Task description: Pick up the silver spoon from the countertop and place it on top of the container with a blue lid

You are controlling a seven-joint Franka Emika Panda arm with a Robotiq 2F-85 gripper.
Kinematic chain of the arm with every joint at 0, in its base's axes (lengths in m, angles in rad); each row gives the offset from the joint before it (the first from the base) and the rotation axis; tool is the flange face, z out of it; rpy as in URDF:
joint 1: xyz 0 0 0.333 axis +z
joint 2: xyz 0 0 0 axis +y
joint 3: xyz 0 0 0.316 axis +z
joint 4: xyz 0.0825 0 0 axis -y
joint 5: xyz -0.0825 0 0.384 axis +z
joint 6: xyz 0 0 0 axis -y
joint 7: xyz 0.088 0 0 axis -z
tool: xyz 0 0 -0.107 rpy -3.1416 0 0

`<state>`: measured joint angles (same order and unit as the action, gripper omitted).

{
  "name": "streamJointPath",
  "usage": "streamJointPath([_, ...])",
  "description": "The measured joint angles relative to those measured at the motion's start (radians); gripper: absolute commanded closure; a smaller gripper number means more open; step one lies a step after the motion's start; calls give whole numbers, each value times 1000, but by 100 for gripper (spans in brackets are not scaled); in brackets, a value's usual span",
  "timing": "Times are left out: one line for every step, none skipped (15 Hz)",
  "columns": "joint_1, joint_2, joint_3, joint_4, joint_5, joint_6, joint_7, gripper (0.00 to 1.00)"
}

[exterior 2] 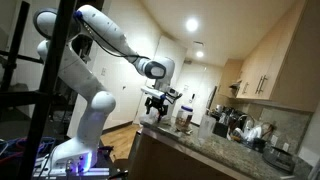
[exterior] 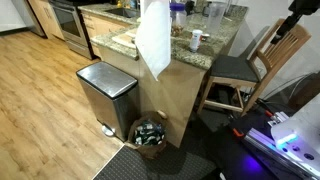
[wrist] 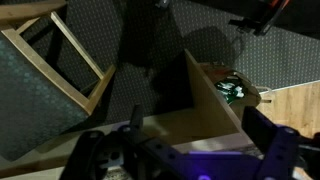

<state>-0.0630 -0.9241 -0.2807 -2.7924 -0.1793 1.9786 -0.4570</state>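
Silver spoon: too small to make out in any view, so where it lay on the countertop point(exterior: 218, 44) could not be told. A small whitish container showed in an exterior view, standing on that speckled granite slab, near its front edge. Taller clear glass jars point(exterior: 212, 12) and the container with a blue lid point(exterior: 177, 12) stood behind it.

The gripper point(exterior 2: 160, 103) hung in the air at the end of the white arm point(exterior 2: 100, 30), fingers pointing down, above the near end of the countertop point(exterior 2: 215, 152) and apart from it. A jar point(exterior 2: 185, 118) stood on the slab just beside it in that view. In the wrist view the gripper point(wrist: 180, 152) had its two dark fingers point(wrist: 92, 150) spread wide, with nothing between them. Below it lay the light wooden counter side point(wrist: 205, 100), a wooden chair point(wrist: 60, 60) on a dark mat point(wrist: 150, 35), and a basket point(wrist: 233, 90) of mixed items.

Further out, a white sheet point(exterior: 153, 40) hung in front of the counter. A steel bin point(exterior: 105, 90) stood on the wood floor point(exterior: 40, 95) against the counter side, with the basket point(exterior: 150, 132) just beside it. The chair point(exterior: 262, 58) stood at the counter's far side.
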Motion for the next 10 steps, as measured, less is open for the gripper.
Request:
streamJointPath([0, 0, 0, -4, 0, -1, 0, 0])
streamJointPath([0, 0, 0, -4, 0, -1, 0, 0])
streamJointPath([0, 0, 0, -1, 0, -1, 0, 0])
streamJointPath([0, 0, 0, 2, 4, 2, 1, 0])
streamJointPath([0, 0, 0, 5, 11, 6, 3, 0])
streamJointPath([1, 0, 0, 8, 13, 7, 4, 0])
streamJointPath([1, 0, 0, 9, 13, -2, 3, 0])
streamJointPath([1, 0, 0, 9, 12, -8, 0, 0])
streamJointPath([3, 0, 0, 9, 12, -7, -5, 0])
streamJointPath([4, 0, 0, 10, 12, -7, -7, 0])
